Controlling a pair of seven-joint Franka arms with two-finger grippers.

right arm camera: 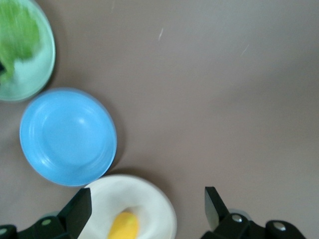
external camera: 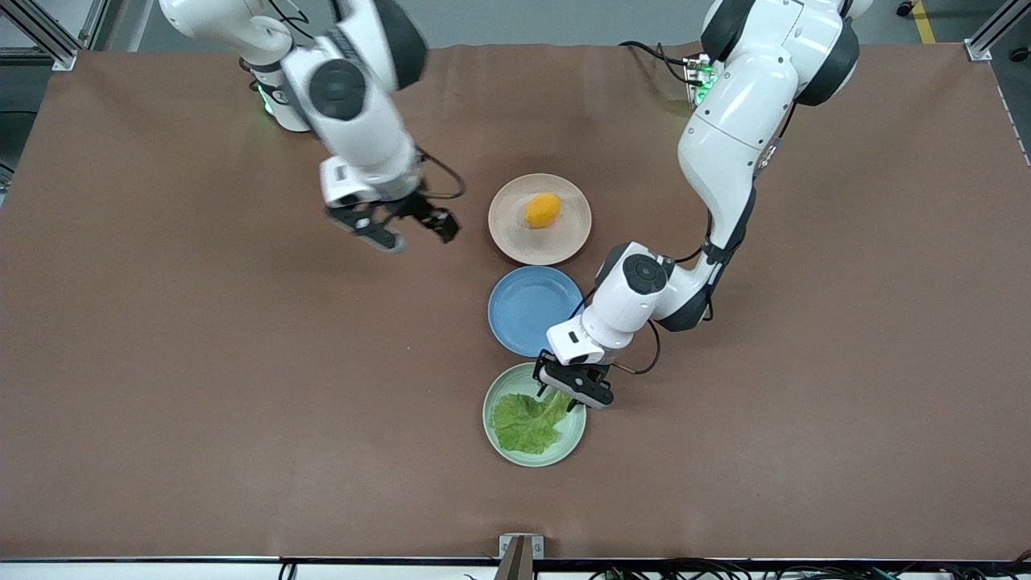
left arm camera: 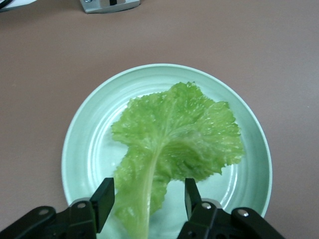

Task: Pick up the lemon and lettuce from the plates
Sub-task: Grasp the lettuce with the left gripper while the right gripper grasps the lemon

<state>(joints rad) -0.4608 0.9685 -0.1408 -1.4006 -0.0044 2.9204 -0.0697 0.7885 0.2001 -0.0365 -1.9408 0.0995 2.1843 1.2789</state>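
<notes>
The left tool point(external camera: 573, 389) hangs low over the mint green plate point(external camera: 498, 439), fingers point(left arm camera: 103, 199) spread either side of the lettuce point(external camera: 527, 420) stem, gripping nothing. The right tool point(external camera: 400, 228), wide open and empty, hovers over bare tabletop point(external camera: 201, 362) beside the beige-pink plate point(external camera: 507, 238) holding the lemon point(external camera: 542, 209). A blue plate point(external camera: 527, 310) sits between both plates.

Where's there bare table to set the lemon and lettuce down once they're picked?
Wide bare table lies toward both arms' ends. The middle is crowded: beige plate with lemon, blue plate, mint plate with lettuce. Left gripper open over the lettuce stem; right gripper open beside the beige plate.
</notes>
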